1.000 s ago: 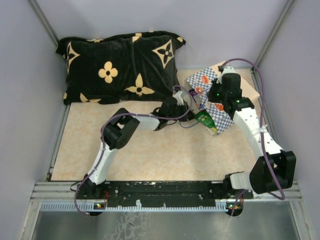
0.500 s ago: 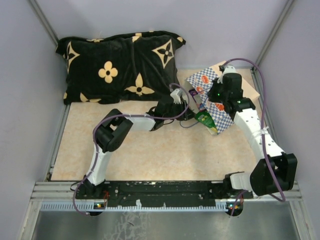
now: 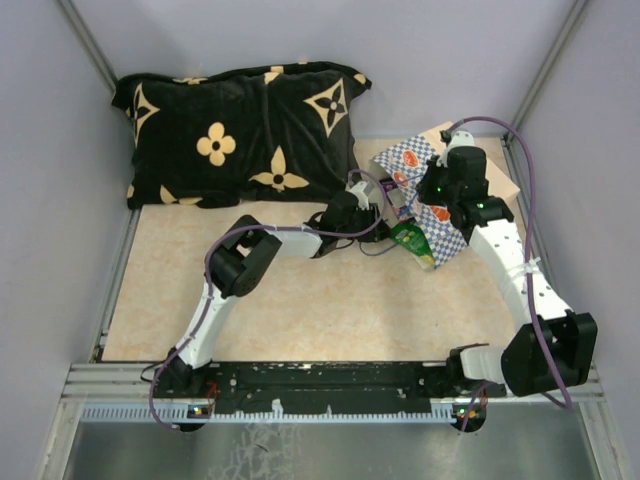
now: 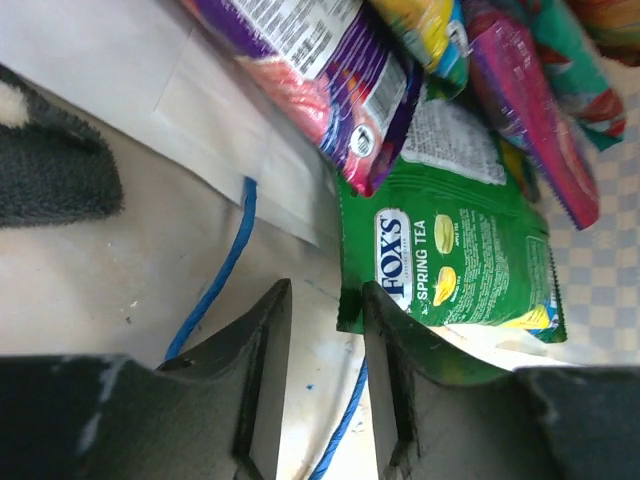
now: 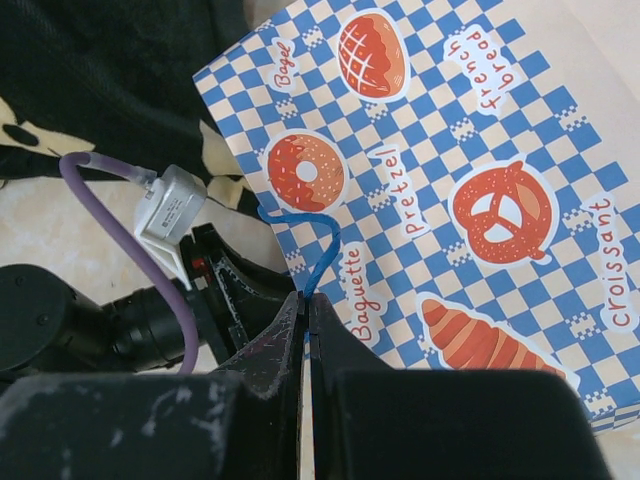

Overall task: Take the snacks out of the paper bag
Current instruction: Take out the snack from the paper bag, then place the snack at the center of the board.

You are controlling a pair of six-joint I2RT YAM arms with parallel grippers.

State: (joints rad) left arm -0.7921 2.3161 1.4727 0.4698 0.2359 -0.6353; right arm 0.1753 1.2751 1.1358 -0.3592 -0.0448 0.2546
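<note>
The paper bag [image 3: 436, 222] lies tilted at the right of the table, its blue-and-white checkered side [image 5: 450, 190] facing up. My right gripper [image 5: 306, 312] is shut on its blue cord handle [image 5: 322, 250]. It also shows above the bag in the top view [image 3: 428, 196]. Several snacks spill from the bag's mouth: a green FOX'S packet [image 4: 455, 262] lowest, a purple one [image 4: 330, 70], a magenta one [image 4: 530, 110] and a teal one [image 4: 575, 60]. My left gripper [image 4: 325, 320] is open at the mouth. The green packet's corner touches its right fingertip [image 4: 375, 310]. A blue cord [image 4: 225, 265] lies under the jaws.
A black cushion with tan flowers [image 3: 240, 130] lies along the back left, its edge close to the bag and to my left wrist [image 3: 345, 212]. Purple cables [image 3: 375, 245] hang by the left gripper. Grey walls enclose the table.
The left arm drew back to the left half a second ago and has come forward again to the bag's mouth. The right gripper and the bag have hardly moved.
</note>
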